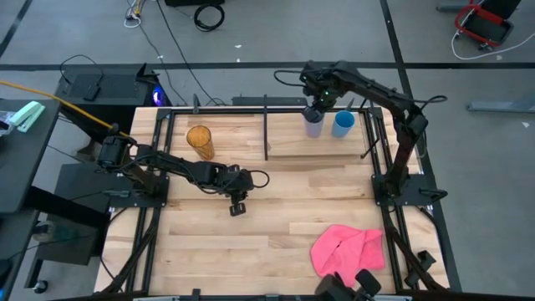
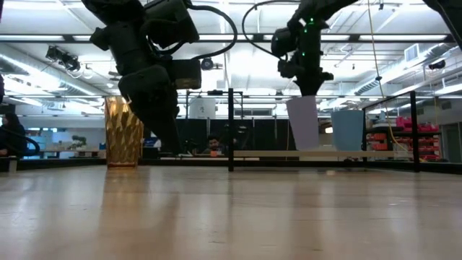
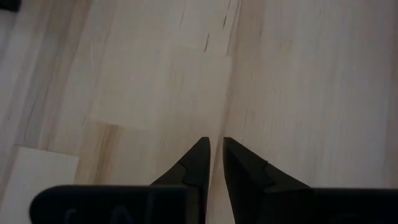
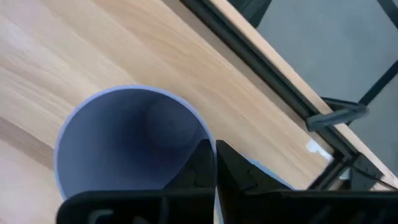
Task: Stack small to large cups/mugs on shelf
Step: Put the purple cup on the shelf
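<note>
My right gripper [image 1: 315, 109] is over the far right part of the shelf [image 1: 251, 138], shut on the lavender cup [image 2: 303, 123]. That cup is right beside the short blue cup [image 1: 343, 123], which stands on its base on the shelf board. The amber ribbed tumbler [image 1: 200, 142] stands upright on the tabletop, left of the shelf. My left gripper [image 1: 237, 209] is low over the middle of the tabletop. It points down at bare wood with its fingers [image 3: 200, 155] nearly together and nothing between them. My right gripper pinches the lavender cup's wall at the rim [image 4: 206, 135], with one finger inside the cup and one outside. The fingers come from above and point down. The cup hangs mouth up, slightly tilted. Its base [image 2: 307, 147] is at about board height; whether it rests there I cannot tell.
Black rods and upright posts [image 1: 267, 125] frame the shelf. One post stands between the tumbler and the two cups. A crumpled pink cloth [image 1: 347, 249] lies at the table's near right. The wide wooden tabletop [image 1: 276, 234] stretches between the arms.
</note>
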